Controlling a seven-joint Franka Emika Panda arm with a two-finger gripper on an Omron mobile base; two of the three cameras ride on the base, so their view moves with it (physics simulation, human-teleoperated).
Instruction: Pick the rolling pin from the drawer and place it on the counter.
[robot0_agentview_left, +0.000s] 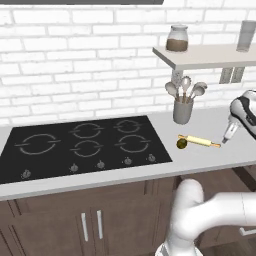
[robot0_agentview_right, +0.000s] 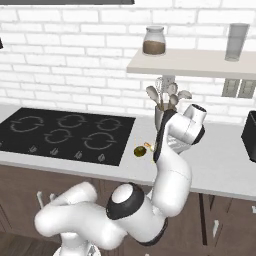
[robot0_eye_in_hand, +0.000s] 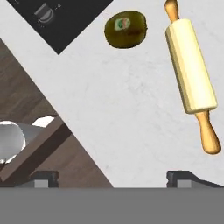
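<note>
The rolling pin (robot0_agentview_left: 199, 141) (robot0_eye_in_hand: 191, 65) lies flat on the pale grey counter (robot0_agentview_left: 210, 156) (robot0_eye_in_hand: 131, 113), right of the black cooktop (robot0_agentview_left: 85, 142). A small olive-brown ball (robot0_agentview_left: 182, 143) (robot0_agentview_right: 139, 151) (robot0_eye_in_hand: 125, 29) rests by one of its orange pegs. My gripper (robot0_agentview_left: 227, 138) (robot0_eye_in_hand: 116, 177) hangs above the counter a little apart from the pin. Its fingers are spread wide with nothing between them. The drawer's dark brown wood (robot0_eye_in_hand: 39, 148) (robot0_agentview_left: 246, 176) shows pulled out below the counter's front edge. In the right base view my own arm hides most of the pin.
A grey utensil holder (robot0_agentview_left: 183, 110) with spoons stands at the wall behind the pin. Above it a pale shelf (robot0_agentview_left: 210, 56) carries a jar (robot0_agentview_left: 177, 39) and a glass. A black appliance (robot0_agentview_right: 250, 135) sits at the far right. Cabinet doors with silver handles (robot0_agentview_left: 91, 225) lie below.
</note>
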